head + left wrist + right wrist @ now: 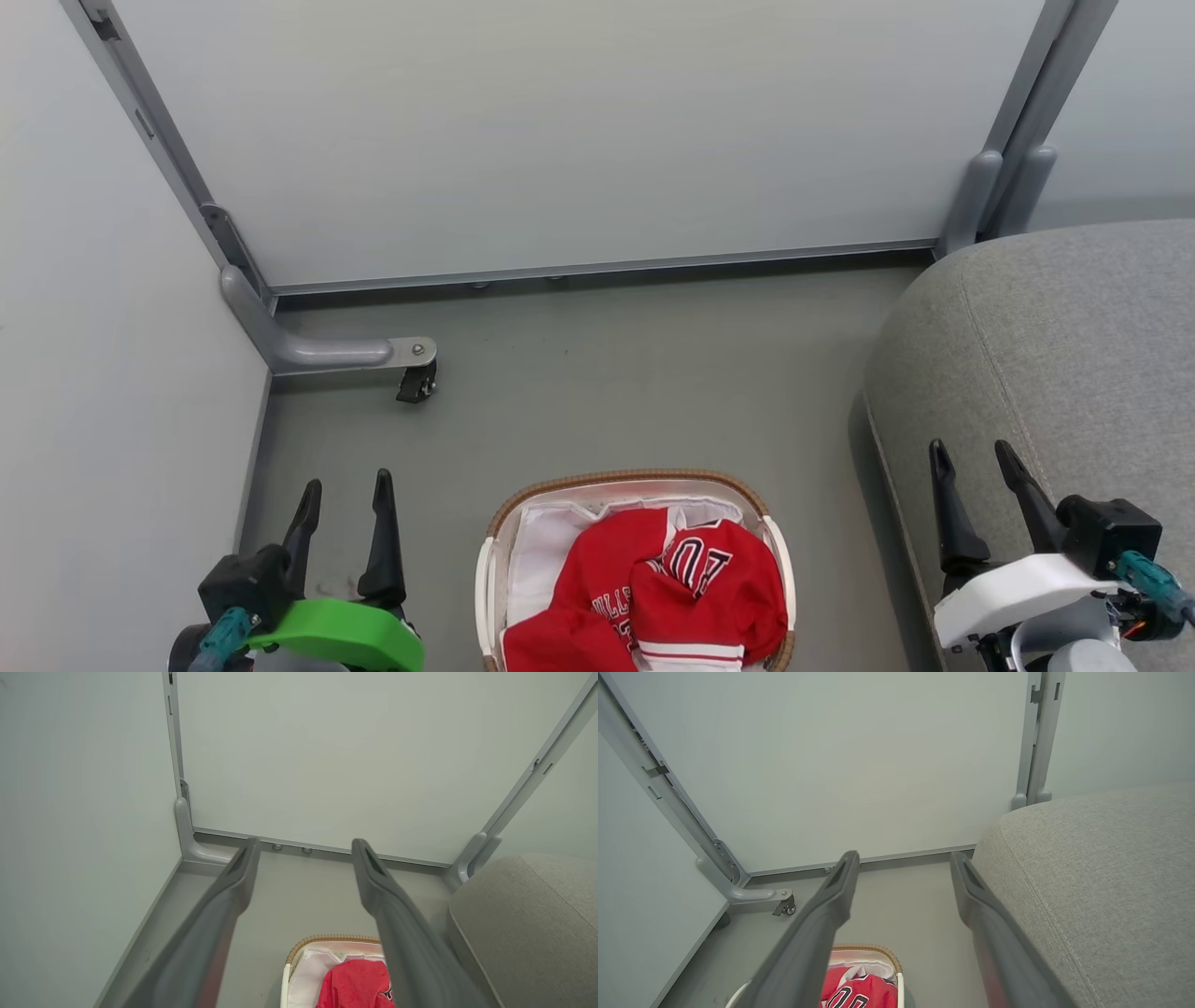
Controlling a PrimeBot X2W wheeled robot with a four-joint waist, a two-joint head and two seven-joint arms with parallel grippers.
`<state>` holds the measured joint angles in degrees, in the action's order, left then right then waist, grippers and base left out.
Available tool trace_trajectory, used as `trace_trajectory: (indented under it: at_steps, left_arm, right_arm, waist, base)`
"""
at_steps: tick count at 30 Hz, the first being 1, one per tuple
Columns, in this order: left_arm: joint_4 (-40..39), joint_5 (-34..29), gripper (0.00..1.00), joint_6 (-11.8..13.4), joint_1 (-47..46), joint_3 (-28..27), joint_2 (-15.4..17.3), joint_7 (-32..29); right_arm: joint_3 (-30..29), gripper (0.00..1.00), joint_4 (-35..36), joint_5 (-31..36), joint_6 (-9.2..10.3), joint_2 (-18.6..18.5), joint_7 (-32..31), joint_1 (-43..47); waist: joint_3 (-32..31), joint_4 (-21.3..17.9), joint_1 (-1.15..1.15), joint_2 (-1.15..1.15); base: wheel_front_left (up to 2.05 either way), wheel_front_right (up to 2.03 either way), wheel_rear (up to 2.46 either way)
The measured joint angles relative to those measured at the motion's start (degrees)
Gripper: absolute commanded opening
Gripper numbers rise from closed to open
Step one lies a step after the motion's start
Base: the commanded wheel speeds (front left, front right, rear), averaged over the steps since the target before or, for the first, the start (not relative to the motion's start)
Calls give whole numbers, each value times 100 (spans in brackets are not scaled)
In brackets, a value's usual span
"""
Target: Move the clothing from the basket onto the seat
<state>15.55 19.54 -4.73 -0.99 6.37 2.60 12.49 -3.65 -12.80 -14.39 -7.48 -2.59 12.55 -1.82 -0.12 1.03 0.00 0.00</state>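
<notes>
The red clothing (653, 588) with white trim and black lettering lies bunched inside the basket (635, 483), an oval white one with a brown woven rim, on the floor at the bottom centre. The wrist views also catch the clothing (357, 982) (859, 991) and the basket rim (327, 939) (873, 948). The grey seat (1055, 355) fills the right side; its cushion (1101, 882) (528, 924) is bare. My left gripper (345, 485) stands open left of the basket, nothing between its fingers. My right gripper (971, 453) is open over the seat's left edge, also empty.
Pale partition panels (560, 140) close off the back and left. A grey metal foot with a black caster (415, 383) juts onto the floor at the left. Two grey posts (999, 196) stand at the back right corner. Grey floor (635, 373) lies between basket and wall.
</notes>
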Motion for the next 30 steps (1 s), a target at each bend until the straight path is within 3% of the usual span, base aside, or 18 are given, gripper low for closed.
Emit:
trace_trajectory:
  at_steps: [23, 30]
  left_arm:
    - [245, -690, 100, -82, 3, 98, 8, 249]
    - [278, -709, 100, -124, 3, 97, 9, 255]
  right_arm:
    - [74, 100, -5, 946, -1, -10, 245, 11]
    - [82, 100, -4, 962, -1, -11, 246, 13]
  waist:
    - [14, 31, 0, 0]
    - [23, 32, 0, 0]
  base:
    - [0, 0, 0]
    - [0, 0, 0]
